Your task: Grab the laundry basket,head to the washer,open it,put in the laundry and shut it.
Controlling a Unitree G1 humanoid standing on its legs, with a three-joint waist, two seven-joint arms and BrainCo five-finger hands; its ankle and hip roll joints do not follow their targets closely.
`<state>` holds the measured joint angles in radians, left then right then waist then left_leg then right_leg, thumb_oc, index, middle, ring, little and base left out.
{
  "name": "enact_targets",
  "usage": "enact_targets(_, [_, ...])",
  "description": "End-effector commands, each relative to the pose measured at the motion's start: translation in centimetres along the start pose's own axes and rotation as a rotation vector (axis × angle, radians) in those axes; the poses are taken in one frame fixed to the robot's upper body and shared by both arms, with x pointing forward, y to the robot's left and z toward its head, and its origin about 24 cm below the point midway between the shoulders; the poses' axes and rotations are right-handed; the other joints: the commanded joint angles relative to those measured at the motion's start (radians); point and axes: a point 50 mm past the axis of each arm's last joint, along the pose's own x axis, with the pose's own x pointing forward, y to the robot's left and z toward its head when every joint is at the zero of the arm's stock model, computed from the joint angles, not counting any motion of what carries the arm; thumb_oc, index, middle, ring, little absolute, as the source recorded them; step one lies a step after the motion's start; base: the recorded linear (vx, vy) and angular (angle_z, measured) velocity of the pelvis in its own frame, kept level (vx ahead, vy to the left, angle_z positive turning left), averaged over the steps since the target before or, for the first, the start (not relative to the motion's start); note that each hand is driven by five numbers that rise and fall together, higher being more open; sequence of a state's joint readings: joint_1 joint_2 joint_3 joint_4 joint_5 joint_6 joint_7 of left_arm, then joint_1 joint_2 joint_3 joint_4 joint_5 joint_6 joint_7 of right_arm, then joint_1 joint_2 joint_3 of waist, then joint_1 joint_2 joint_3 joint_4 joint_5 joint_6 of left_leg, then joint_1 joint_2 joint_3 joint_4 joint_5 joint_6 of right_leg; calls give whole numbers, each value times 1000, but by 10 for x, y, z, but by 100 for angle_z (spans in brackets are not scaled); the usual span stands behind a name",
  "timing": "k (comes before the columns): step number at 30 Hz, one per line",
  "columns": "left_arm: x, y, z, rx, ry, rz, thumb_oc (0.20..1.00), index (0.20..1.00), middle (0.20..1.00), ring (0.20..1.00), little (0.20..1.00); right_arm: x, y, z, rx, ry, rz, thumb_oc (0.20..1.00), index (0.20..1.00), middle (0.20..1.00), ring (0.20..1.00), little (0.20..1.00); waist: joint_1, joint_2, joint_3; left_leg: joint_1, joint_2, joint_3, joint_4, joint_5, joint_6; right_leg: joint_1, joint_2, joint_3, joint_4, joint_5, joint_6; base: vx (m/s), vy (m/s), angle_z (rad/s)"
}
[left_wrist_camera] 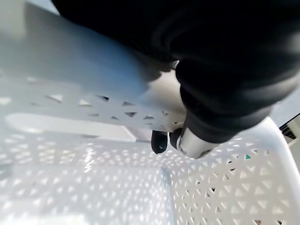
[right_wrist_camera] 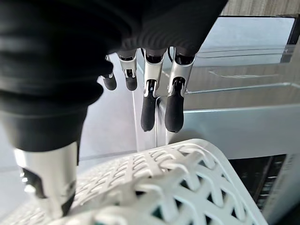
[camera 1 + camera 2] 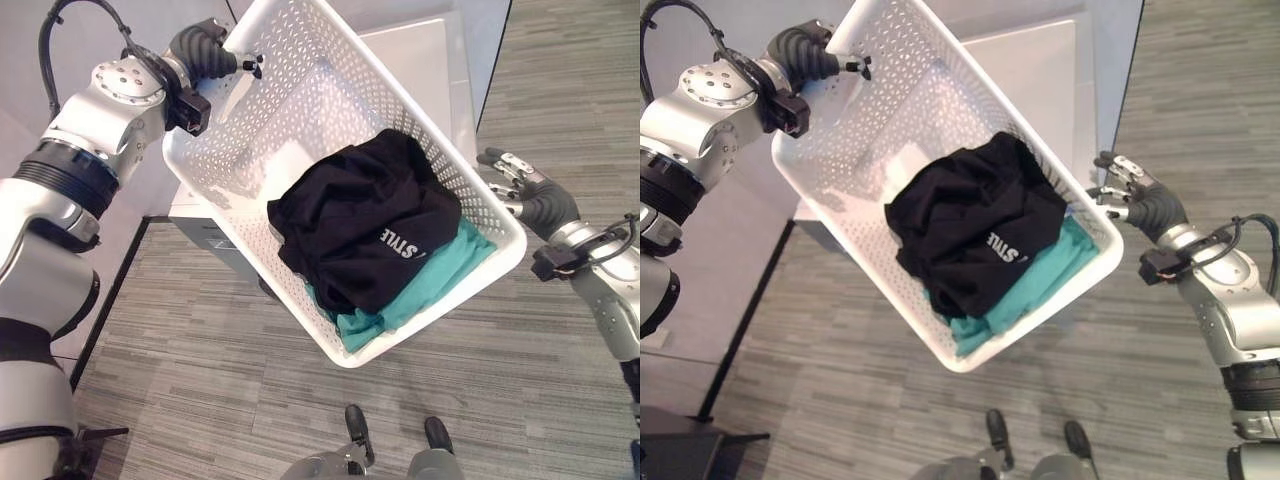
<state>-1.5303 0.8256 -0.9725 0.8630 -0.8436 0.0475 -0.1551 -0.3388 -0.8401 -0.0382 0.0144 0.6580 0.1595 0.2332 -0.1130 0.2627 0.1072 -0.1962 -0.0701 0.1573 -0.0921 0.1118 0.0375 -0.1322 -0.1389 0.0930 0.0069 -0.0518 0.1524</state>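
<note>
Grey wood-grain floor (image 3: pixel 200 330) runs under everything, and a white washer (image 3: pixel 420 60) with a flat top stands at twelve o'clock, partly behind the raised load.

In the left eye view the white laundry basket (image 3: pixel 215 165) is carried tilted in the air, its long axis running from eleven o'clock down to five o'clock. A black garment (image 3: pixel 360 215) lies on a teal garment (image 3: pixel 440 275), both slumped into the low end. The left hand (image 3: pixel 205 50) is at the high end, about eleven o'clock, its fingers hooked over the rim. The right hand (image 3: pixel 520 185) sits at three o'clock against the low end's outer wall.

The right eye view gives the same layout; there the right hand's fingers look relaxed and spread beside the rim, not wrapped over it.

The left wrist view looks into the perforated basket wall, a dark fingertip (image 1: pixel 159 140) curled inside the rim, so that hand grips the basket.

In the right wrist view the fingers (image 2: pixel 147 110) hang straight above the woven rim, touching nothing I can see; the thumb (image 2: pixel 47 187) reaches down to the rim.

My judgement: the basket hangs mostly from the left hand, the right merely steadying. The washer lies partly beneath the basket, and open floor at three o'clock leaves room to turn.
</note>
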Motion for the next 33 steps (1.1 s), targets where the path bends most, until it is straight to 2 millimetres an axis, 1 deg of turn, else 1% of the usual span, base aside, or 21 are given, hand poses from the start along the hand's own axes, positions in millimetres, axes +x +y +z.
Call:
enact_targets(1, [-30,93,107,-270,-409,552,200,200,200,200,200,-18,19,-53,4,220,39,1000,1000,1000,1000,1000,-10,11,36,73,10,-6,5,-78,-71,-12,-74,-48,-94,151,67,-19,-35,-26])
enact_targets(2, [-38,105,103,-253,-397,628,304,304,304,304,304,-21,21,-55,-1,217,31,1000,1000,1000,1000,1000,-17,13,45,68,12,0,5,-79,-70,-23,-73,-47,-94,153,67,-39,-28,-36])
enact_targets(3, [-47,121,87,-223,-329,716,398,398,398,398,398,-26,21,-57,4,210,9,1000,1000,1000,1000,1000,-24,15,55,60,16,7,5,-75,-73,-36,-72,-40,-94,158,65,-45,-28,-30])
enact_targets(5, [-56,132,84,-229,-327,770,460,460,460,460,460,-31,22,-58,10,201,-3,1000,1000,1000,1000,1000,-32,17,64,48,18,10,5,-73,-75,-52,-71,-35,-94,161,66,-34,-8,-18])
enact_targets(7, [-70,150,61,-232,-242,855,482,482,482,482,482,-37,20,-57,5,184,-28,1000,1000,1000,1000,1000,-37,15,74,39,21,14,5,-72,-76,-62,-70,-34,-94,163,66,-21,-7,-8])
enact_targets(8, [-77,157,54,-240,-224,886,523,523,523,523,523,-41,19,-56,-2,178,-36,1000,1000,1000,1000,1000,-39,17,77,35,20,16,5,-73,-76,-68,-69,-31,-94,164,67,-22,2,-9])
enact_targets(9, [-87,165,42,-275,-193,931,489,489,489,489,489,-45,18,-56,14,166,-52,1000,1000,1000,1000,1000,-42,15,84,30,22,19,5,-71,-77,-73,-69,-32,-94,165,68,-29,1,-10])
enact_targets(10, [-91,169,29,-309,-158,947,416,416,416,416,416,-49,16,-57,31,166,-70,1000,1000,1000,1000,1000,-42,17,89,26,22,20,5,-70,-77,-77,-70,-31,-94,166,67,-23,-1,-7])
enact_targets(12, [-91,168,28,-313,-156,945,269,269,269,269,269,-50,16,-57,28,168,-71,1000,1000,1000,1000,1000,-41,20,87,26,22,20,5,-70,-77,-77,-70,-31,-94,167,67,-6,0,-2])
enact_targets(13, [-98,173,17,-353,-130,968,200,200,200,200,200,-52,14,-59,41,169,-91,1000,1000,1000,1000,1000,-41,20,94,20,21,19,5,-68,-78,-82,-70,-29,-94,168,67,0,0,0])
enact_targets(15, [-110,183,13,-334,-90,990,200,200,200,200,200,-57,6,-65,75,184,-164,1000,1000,1000,1000,1000,-51,33,106,10,21,20,5,-68,-79,-98,-69,-22,-94,172,68,-24,29,-8])
enact_targets(17, [-126,193,-2,-309,-23,1021,200,200,200,200,200,-59,5,-67,104,183,-175,1000,1000,1000,1000,1000,-49,35,113,9,21,25,5,-69,-79,-100,-68,-18,-94,175,67,-4,26,-24])
enact_targets(18, [-137,198,-16,-260,53,1036,413,413,413,413,413,-63,6,-70,121,192,-173,1000,1000,1000,1000,1000,-49,37,121,11,24,32,5,-70,-78,-103,-67,-15,-94,176,68,2,17,-31])
enact_targets(19, [-139,197,-24,-273,78,1033,482,482,482,482,482,-65,8,-72,132,199,-170,1000,1000,1000,1000,1000,-48,37,126,14,24,34,5,-70,-78,-100,-68,-14,-94,175,67,10,27,-28])
enact_targets(20, [-135,191,-36,-260,131,989,837,837,837,837,837,-66,9,-73,141,206,-163,1000,1000,1000,1000,1000,-52,42,133,20,25,34,5,-75,-80,-93,-69,-17,-94,167,68,-23,7,-11])
enact_targets(21, [-137,190,-42,-260,152,986,1000,1000,1000,1000,1000,-66,9,-73,143,206,-160,1000,1000,1000,1000,1000,-51,42,138,16,26,36,5,-68,-81,-98,-68,-17,-94,172,66,-30,0,-6])
enact_targets(24, [-140,184,-65,-226,258,920,1000,1000,1000,1000,1000,-67,10,-74,136,219,-140,1000,1000,1000,1000,1000,-47,48,147,10,26,33,5,-64,-82,-100,-70,-27,-94,173,65,-28,-3,-5])
enact_targets(25, [-140,183,-66,-227,260,919,1000,1000,1000,1000,1000,-67,10,-75,135,221,-139,1000,1000,1000,1000,1000,-48,50,145,14,25,31,5,-70,-81,-96,-71,-29,-94,166,66,-34,7,-5])
enact_targets(26, [-142,181,-75,-195,309,878,1000,1000,1000,1000,1000,-66,10,-75,130,226,-128,1000,1000,1000,1000,1000,-44,57,152,6,24,31,5,-62,-83,-102,-72,-32,-94,174,64,-36,9,1])
enact_targets(30, [-144,180,-79,-98,375,811,1000,1000,1000,1000,1000,-65,11,-77,114,245,-110,1000,1000,1000,1000,1000,-38,74,168,-3,23,27,5,-55,-85,-105,-74,-38,-94,176,63,-33,4,7])
enact_targets(33, [-146,180,-82,-82,384,800,1000,1000,1000,1000,1000,-66,14,-79,117,253,-93,1000,1000,1000,1000,1000,-34,84,174,0,21,22,5,-60,-85,-98,-77,-44,-94,170,65,-21,1,4])
